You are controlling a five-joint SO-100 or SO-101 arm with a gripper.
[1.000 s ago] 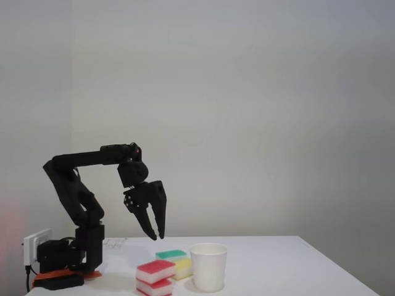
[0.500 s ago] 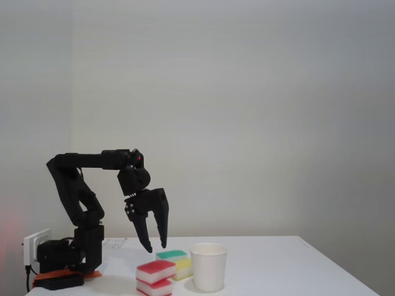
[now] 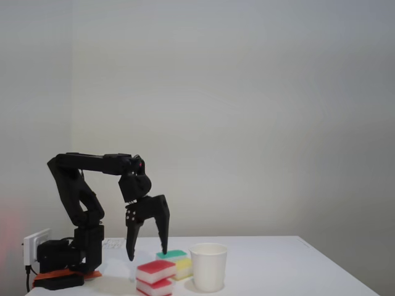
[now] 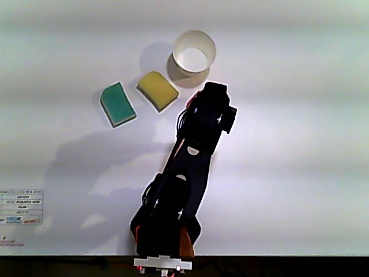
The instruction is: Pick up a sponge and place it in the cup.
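Observation:
Two red-and-white sponges (image 3: 155, 272) lie stacked one on the other near the table's front edge in the fixed view. The white paper cup (image 3: 208, 267) stands upright just to their right. My gripper (image 3: 148, 254) hangs open directly above the stack, jaws spread wider than the sponge, tips about level with its top and nothing between them. In the other view the cup (image 4: 209, 45) is at the top, and the black arm (image 4: 190, 156) reaches toward it and covers the red sponges.
A green sponge (image 4: 117, 104) and a yellow sponge (image 4: 157, 90) lie left of the arm in the other view; in the fixed view the green (image 3: 171, 253) and yellow (image 3: 183, 267) sit behind the stack. The arm's base (image 3: 62, 274) is at the left, near a white socket block (image 3: 34, 243).
The gripper has come down from well above the table to just over the red stack, and its jaws have spread wider. The sponges and the cup have not moved.

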